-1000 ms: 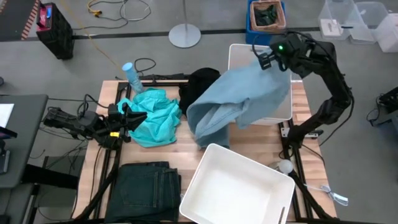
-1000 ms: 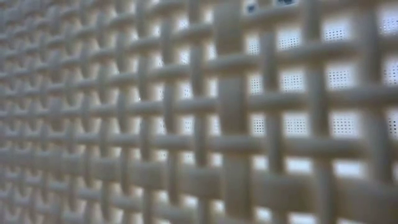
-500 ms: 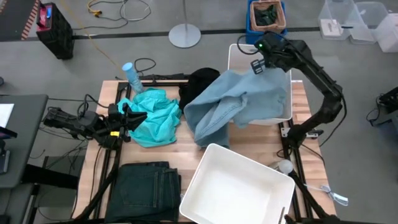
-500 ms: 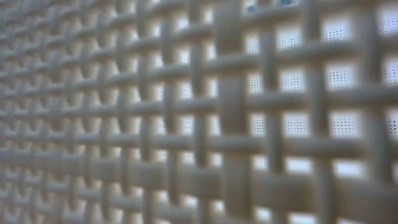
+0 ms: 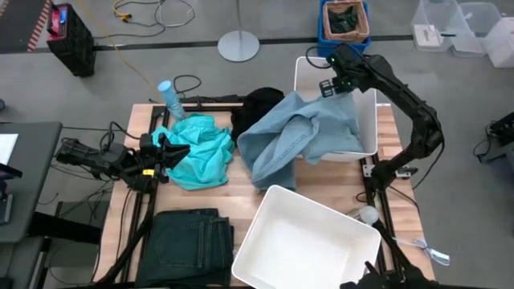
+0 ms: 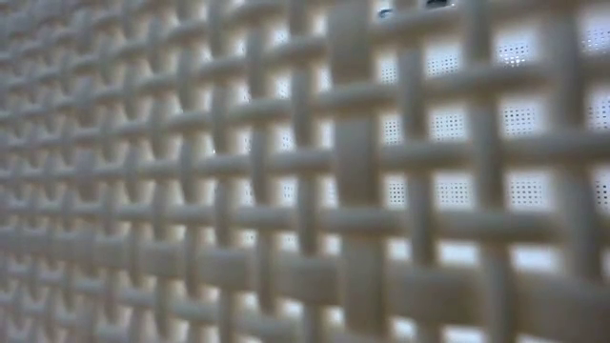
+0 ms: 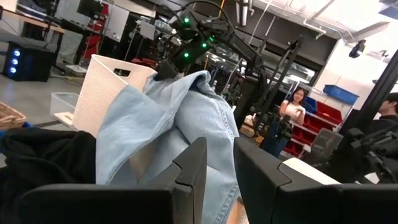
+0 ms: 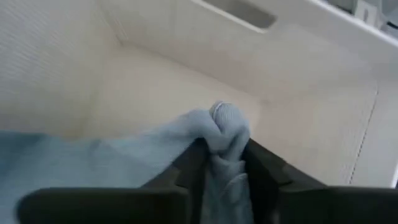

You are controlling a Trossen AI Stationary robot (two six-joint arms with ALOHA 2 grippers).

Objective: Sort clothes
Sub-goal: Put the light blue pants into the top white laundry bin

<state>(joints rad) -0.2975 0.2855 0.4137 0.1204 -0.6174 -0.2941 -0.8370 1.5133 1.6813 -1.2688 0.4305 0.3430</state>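
The pale blue denim piece (image 5: 305,140) drapes from the far white bin (image 5: 368,112) down onto the table, beside the black top (image 5: 259,108). My right gripper (image 5: 331,83) is opening on the denim above the bin's far left corner. The turquoise top (image 5: 197,148) lies bunched at the table's left, and the dark jeans (image 5: 193,241) lie folded at the near left. My left gripper (image 5: 173,152) is held up at the turquoise top's left edge, its fingers a narrow gap apart (image 7: 217,168). My right gripper has a bunched fold of the denim (image 8: 225,127) between its two fingers, several layers gathered. The fingers come from above, pointing down into the bin. The denim hangs below them, its bulk over the bin's left wall and its lower end (image 5: 269,172) on the table.
A second white bin (image 5: 309,241) stands tilted at the table's near right; its lattice wall (image 6: 305,171) fills the low view. A bottle (image 5: 170,98) lies at the far left. People show in the room beyond in the left wrist view (image 7: 292,106).
My right gripper has gone toward the table's left and well down over the far bin with the denim. The denim's held end has sunk and its spread part has gathered narrower; its lower end stays on the table.
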